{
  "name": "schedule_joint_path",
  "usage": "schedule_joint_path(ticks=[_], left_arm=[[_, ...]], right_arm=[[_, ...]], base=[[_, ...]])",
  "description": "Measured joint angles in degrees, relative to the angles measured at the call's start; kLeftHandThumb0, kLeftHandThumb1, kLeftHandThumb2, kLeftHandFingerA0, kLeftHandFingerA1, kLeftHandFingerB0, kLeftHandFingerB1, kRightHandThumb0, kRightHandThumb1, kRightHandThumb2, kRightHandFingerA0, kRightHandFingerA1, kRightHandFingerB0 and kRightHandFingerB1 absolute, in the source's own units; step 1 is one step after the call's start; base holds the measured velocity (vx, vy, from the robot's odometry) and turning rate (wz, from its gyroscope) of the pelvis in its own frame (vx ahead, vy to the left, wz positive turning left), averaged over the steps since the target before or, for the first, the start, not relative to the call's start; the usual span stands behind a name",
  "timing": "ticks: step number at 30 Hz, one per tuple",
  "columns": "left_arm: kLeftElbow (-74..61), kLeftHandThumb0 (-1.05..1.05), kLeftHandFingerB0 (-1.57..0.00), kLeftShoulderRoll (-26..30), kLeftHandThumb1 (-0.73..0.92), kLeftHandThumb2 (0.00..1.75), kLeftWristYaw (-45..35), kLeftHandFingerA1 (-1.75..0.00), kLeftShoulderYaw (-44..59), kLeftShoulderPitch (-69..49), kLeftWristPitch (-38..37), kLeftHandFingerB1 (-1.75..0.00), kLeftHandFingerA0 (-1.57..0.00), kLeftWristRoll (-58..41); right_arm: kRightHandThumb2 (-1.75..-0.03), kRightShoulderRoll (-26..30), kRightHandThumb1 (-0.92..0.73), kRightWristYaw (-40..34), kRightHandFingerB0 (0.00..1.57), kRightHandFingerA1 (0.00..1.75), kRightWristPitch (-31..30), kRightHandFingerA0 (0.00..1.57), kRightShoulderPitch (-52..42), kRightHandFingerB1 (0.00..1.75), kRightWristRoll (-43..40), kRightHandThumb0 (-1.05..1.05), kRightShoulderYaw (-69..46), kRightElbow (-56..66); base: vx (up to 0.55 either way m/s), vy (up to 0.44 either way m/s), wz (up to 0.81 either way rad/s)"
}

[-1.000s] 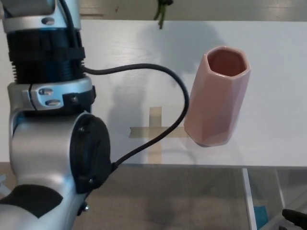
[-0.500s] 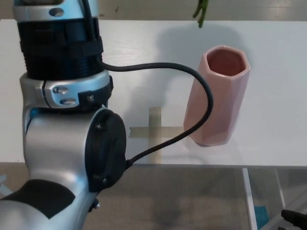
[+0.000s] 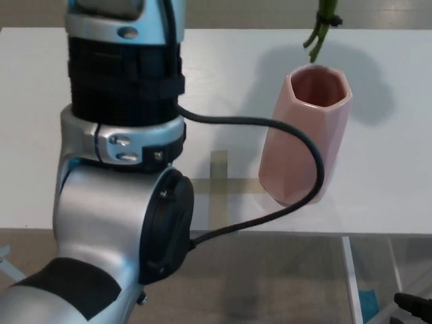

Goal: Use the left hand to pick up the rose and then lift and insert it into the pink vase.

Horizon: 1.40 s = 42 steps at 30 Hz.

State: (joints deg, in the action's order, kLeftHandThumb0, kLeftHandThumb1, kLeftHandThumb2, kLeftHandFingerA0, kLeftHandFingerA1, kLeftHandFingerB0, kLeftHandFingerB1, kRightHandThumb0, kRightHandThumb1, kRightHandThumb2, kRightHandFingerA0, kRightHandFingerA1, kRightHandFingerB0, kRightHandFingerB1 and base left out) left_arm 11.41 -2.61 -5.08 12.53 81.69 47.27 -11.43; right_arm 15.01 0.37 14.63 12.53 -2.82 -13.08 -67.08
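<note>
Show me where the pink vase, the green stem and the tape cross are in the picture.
pink vase (image 3: 304,145): head view, on its front wall.
green stem (image 3: 322,27): head view, on the lower end above the vase mouth.
tape cross (image 3: 219,183): head view, on the crossing of the strips.

Inspector A: Any text, labels, brands or numbers legible?

Inspector B: None. The faceted pink ceramic vase (image 3: 305,133) is unmarked, and the silver and black robot forearm (image 3: 121,169) shows no lettering.

Inspector A: Signs on the white table (image 3: 391,182)?

Inspector B: Only a tan tape cross (image 3: 219,185), bearing no writing.
</note>
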Motion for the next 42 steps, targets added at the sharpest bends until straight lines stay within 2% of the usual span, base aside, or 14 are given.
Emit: schedule_joint_path(ticks=[14,25,42], left_arm=[[4.37,-0.19,-0.75,1.41,0.81,0.66,-0.07,-1.45,-3.34,-3.51,-4.55,-0.94,-1.01,0.07],[5.8,-0.19,-0.76,2.1,0.81,0.65,-0.35,-1.43,-6.01,-4.13,-7.38,-0.99,-1.03,0.19],[6.12,-0.19,-0.78,1.81,0.8,0.66,-0.18,-1.46,-7.16,-4.04,-8.87,-0.94,-0.99,0.19]], right_arm=[[-0.59,0.0,-0.64,0.18,0.58,0.49,0.0,0.58,0.09,0.48,-0.01,-0.23,0.32,0.32],[-0.59,0.0,-0.63,0.39,0.58,0.5,0.0,0.59,0.15,0.48,0.01,-0.22,0.39,0.22],[-0.59,-0.01,-0.64,0.41,0.57,0.5,-0.01,0.59,0.7,0.48,-0.04,-0.23,0.41,0.23]], base=[[0.0,0.0,0.0],[0.0,0.0,0.0],[0.0,0.0,0.0]])
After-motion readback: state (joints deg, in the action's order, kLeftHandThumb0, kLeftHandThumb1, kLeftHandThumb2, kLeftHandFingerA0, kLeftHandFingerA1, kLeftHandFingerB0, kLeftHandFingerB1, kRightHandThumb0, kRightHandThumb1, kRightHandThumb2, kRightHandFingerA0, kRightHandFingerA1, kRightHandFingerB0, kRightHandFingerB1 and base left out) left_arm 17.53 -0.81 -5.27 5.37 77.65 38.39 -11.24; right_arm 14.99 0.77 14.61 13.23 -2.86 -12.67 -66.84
